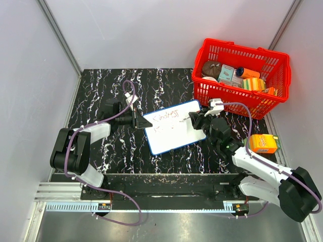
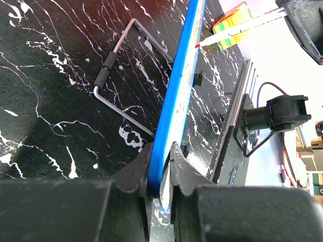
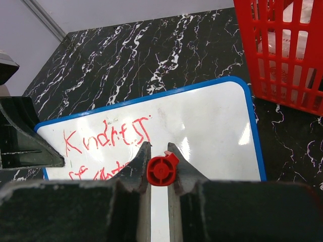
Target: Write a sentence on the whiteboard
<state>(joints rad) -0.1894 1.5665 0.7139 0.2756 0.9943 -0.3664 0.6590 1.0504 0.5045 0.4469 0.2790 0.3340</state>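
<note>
Black marbled tabletop (image 1: 101,85) bears a flat, round-cornered, blue-framed whiteboard (image 1: 174,130).

The whiteboard (image 1: 174,127) is set centrally on the tabletop (image 1: 101,85), the sentence (image 1: 166,117) on its rear-left part. The basket (image 1: 227,98) is placed behind it, rightward; a carton (image 1: 262,143) is placed to its right.

The blue-framed whiteboard (image 1: 174,135) stands askew at mid-desk (image 1: 116,151) — its upper part carries the sentence (image 3: 107,138), red scrawl reading "Kindness", with a second line beneath.
</note>
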